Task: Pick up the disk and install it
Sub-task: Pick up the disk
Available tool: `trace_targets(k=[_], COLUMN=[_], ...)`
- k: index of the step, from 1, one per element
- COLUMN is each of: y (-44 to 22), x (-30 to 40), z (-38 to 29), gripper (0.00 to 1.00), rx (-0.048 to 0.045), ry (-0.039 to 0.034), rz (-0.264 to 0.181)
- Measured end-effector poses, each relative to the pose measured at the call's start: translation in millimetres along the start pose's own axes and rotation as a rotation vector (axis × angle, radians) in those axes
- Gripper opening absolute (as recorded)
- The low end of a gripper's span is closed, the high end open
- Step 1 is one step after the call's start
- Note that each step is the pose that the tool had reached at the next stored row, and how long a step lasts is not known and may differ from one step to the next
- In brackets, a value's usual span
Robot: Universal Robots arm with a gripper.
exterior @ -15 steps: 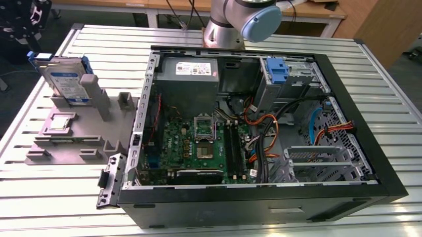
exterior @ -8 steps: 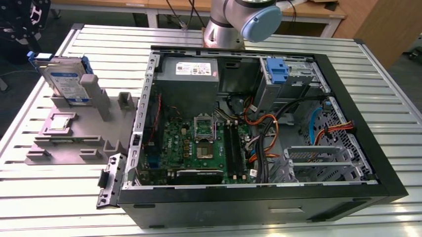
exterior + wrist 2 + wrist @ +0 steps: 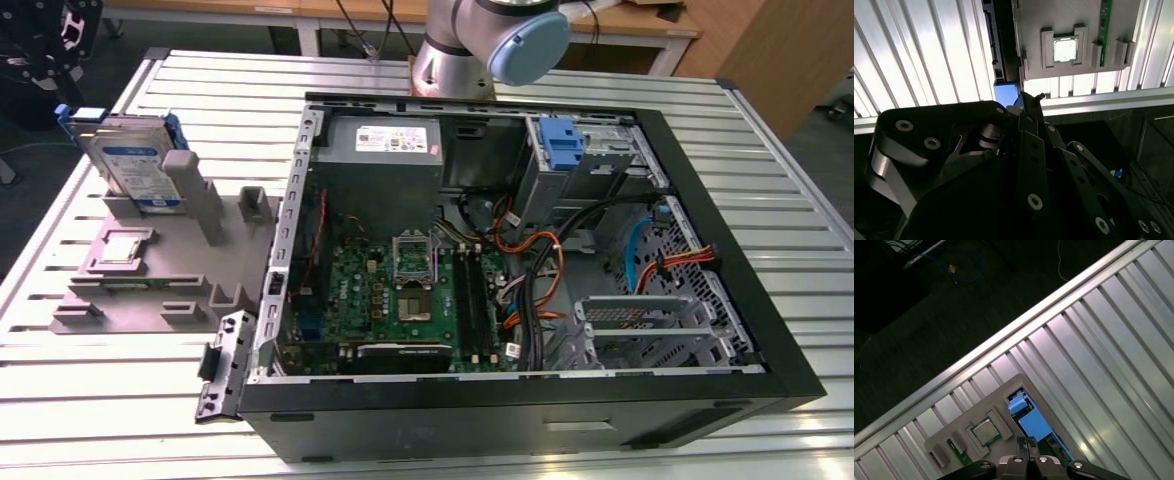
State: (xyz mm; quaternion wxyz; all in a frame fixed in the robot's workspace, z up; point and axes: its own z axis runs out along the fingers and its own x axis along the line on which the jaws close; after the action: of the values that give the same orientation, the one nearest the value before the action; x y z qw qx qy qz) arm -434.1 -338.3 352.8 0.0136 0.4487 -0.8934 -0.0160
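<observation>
the disk [image 3: 134, 160] is standing upright in the grey fixture [image 3: 134, 290] by the far corner of the table [image 3: 120, 400] on the exterior view's left, not yet lifted or installed in the computer case [image 3: 534, 420], while the gripper [image 3: 1026, 442], fingers pressed together and empty, is hovering over it.

I can read no print from here. Disk [image 3: 127, 135]: white-and-blue label [image 3: 138, 166], lettering too small. Grey box [image 3: 387, 178] in the case [image 3: 747, 330]: white sticker [image 3: 392, 137], print illegible too.
</observation>
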Motion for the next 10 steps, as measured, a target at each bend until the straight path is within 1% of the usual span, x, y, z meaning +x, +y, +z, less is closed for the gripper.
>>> trace_targets(k=[10], y=[0.0], x=[0.0], z=[0.0], gripper=[0.10], rx=[0.0001], ry=[0.0002], rz=[-0.005])
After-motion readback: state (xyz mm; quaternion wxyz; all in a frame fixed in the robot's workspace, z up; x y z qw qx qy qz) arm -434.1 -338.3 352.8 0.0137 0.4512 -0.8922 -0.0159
